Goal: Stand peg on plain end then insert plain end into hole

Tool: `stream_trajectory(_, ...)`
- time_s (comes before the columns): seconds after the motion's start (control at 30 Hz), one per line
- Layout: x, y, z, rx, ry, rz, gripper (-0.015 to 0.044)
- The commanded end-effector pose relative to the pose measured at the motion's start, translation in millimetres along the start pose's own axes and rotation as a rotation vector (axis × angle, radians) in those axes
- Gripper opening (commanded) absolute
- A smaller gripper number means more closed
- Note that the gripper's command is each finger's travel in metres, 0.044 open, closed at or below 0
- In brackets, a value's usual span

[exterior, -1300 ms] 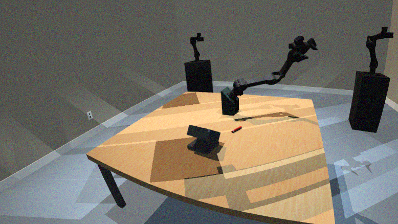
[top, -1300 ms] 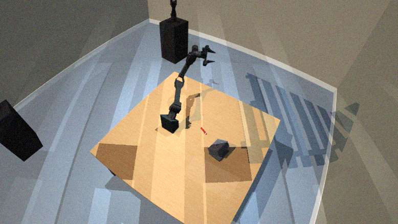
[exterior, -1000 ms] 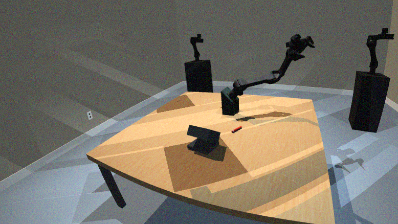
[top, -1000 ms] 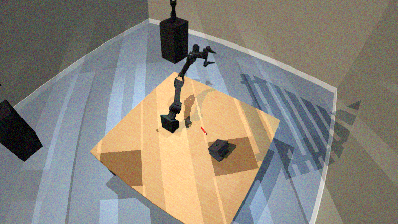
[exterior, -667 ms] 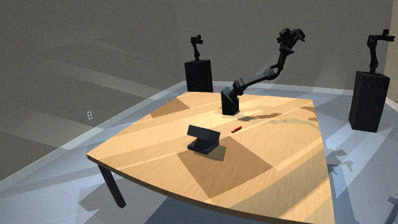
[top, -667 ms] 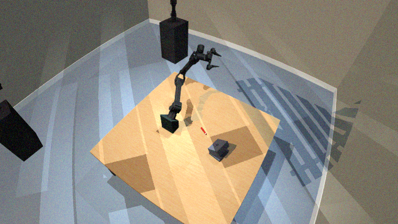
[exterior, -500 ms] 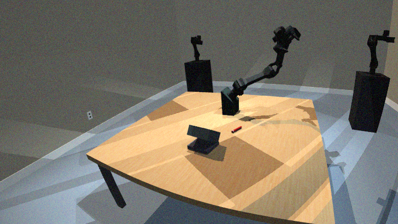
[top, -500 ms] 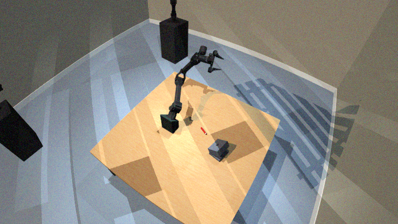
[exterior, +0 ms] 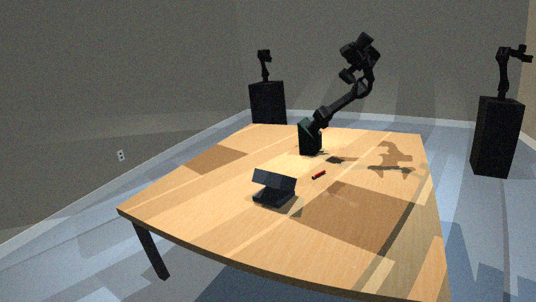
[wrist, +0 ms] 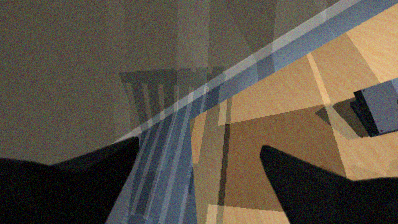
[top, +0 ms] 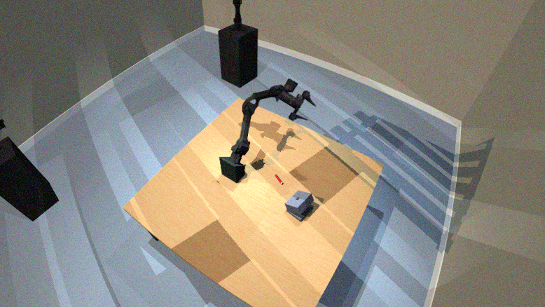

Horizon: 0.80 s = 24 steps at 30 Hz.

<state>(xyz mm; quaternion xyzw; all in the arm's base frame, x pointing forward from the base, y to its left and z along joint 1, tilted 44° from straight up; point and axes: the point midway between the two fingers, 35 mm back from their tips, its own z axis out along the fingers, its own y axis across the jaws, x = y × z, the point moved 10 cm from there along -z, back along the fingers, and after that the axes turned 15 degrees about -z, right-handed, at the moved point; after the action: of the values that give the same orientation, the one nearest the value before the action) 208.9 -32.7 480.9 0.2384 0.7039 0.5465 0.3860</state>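
Note:
The red peg [top: 278,179] [exterior: 318,174] lies on its side on the table [top: 198,186] [exterior: 209,187], between the arm's base and the panel. Its white band is near the end toward the panel. The sloped grey panel [top: 305,196] [exterior: 273,179] [wrist: 382,109] stands on the table beyond the peg. Its hole [top: 298,198] shows as a small dark spot in the upper face in the top view; the exterior view shows the panel's back. My gripper [top: 311,113] [exterior: 359,65] [wrist: 201,147] is open wide and empty, high above the table and well away from the peg. The peg is not in the wrist view.
The arm's dark base [top: 232,169] [exterior: 309,138] stands on the table behind the peg. Dark pedestals with other arms stand on the floor beyond the table. Shadows of the arm and brown shaded patches cross the table top.

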Motion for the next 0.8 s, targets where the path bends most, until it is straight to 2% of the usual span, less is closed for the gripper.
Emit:
stream_trajectory(0.0,-7,-31,23,0.07,0.05,0.007,0.044)
stream_trajectory(0.37,-1,-117,86,0.248,0.259,-0.023,0.044)
stream_trajectory(0.77,40,-211,132,0.422,0.566,-0.055,0.044)
